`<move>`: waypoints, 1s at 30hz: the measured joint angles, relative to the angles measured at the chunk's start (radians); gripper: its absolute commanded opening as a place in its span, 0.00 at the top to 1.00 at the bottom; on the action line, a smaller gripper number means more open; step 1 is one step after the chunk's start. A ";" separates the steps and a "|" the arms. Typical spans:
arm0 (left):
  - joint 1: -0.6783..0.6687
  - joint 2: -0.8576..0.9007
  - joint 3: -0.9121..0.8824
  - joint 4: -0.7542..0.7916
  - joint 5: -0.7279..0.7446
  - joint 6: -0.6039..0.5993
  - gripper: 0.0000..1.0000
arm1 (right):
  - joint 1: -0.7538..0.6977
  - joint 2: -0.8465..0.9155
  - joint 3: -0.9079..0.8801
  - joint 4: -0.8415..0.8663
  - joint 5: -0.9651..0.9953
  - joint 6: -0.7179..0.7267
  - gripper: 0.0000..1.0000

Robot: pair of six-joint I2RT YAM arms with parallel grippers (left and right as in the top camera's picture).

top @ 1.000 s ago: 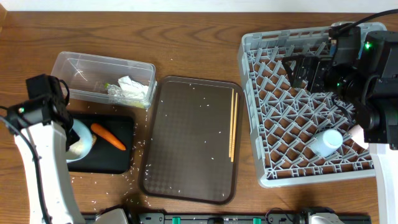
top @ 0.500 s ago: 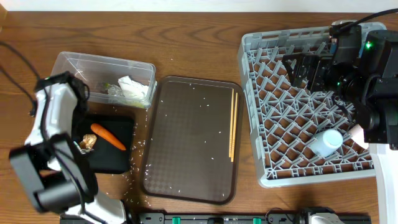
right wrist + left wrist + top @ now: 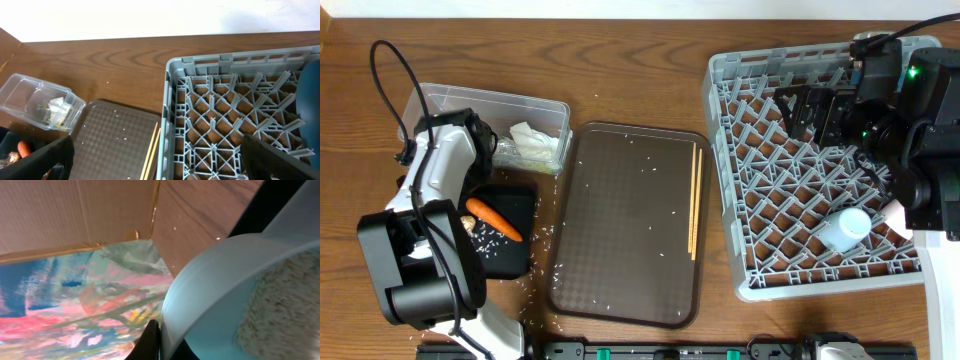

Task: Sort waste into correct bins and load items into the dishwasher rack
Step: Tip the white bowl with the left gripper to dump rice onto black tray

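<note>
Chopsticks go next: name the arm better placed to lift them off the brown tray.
Likely right. The right gripper is open over the dishwasher rack, and the chopsticks lie along the tray edge nearest that rack. The left gripper is across the table, shut on the white bowl.

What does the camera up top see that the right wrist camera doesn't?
Only the top camera shows the small light blue cup in the rack, and the left arm. Only the right wrist camera shows a dark blue shape at its right edge; I can't tell what it is. Both show the rack, the brown tray, the chopsticks, the clear tub with paper, and the carrot.
</note>
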 measured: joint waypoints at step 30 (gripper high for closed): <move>-0.097 -0.008 0.001 -0.031 -0.149 -0.002 0.94 | 0.000 0.002 0.000 0.009 0.000 -0.001 0.01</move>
